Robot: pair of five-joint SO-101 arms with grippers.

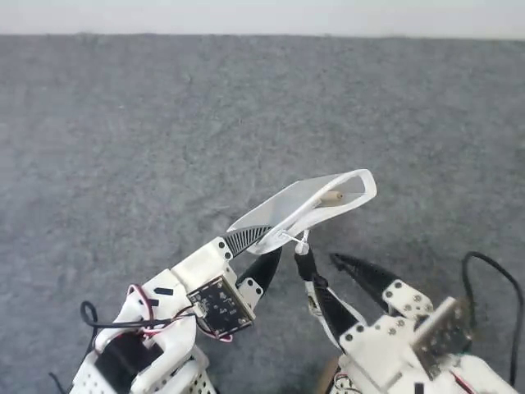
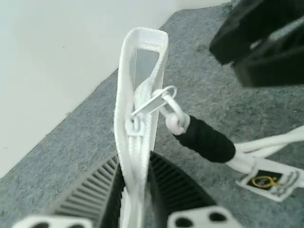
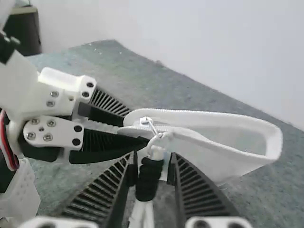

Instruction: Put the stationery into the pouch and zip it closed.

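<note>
The table has a grey, felt-like cover (image 1: 246, 107) that runs up to a pale wall along the top edge of the frame. At the lower right, a black cable (image 1: 495, 267) loops over it.

soft even light, faint shadows

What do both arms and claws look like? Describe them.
Both arms are white plastic. The left arm carries a black circuit board and red, black and white wires; a black cable loops beside the right arm. The left claw and right claw have ribbed, mostly black fingers.
</note>
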